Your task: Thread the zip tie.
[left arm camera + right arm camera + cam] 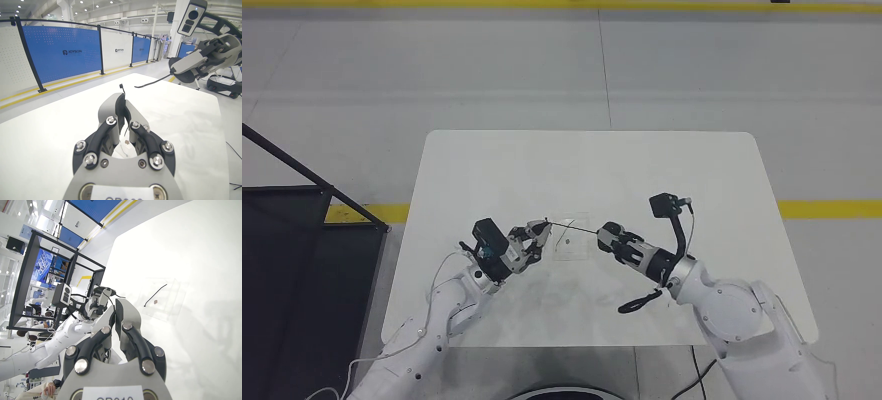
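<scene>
Pinching a thin black plastic zip tie (123, 92) just under its small head, the left gripper (122, 98) holds it upright above the flat white table (56, 123). Further right, the right gripper (174, 72) is closed on a black strap tail (151, 82). The tip of this tail is near the head, but they are not touching.

White arms (732, 305), grey left gripper (122, 98) — black links (94, 136), silver screws (111, 120)

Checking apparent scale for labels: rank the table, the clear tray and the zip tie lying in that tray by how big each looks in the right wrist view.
1. table
2. clear tray
3. zip tie, a thin strand well inside the tray
</scene>
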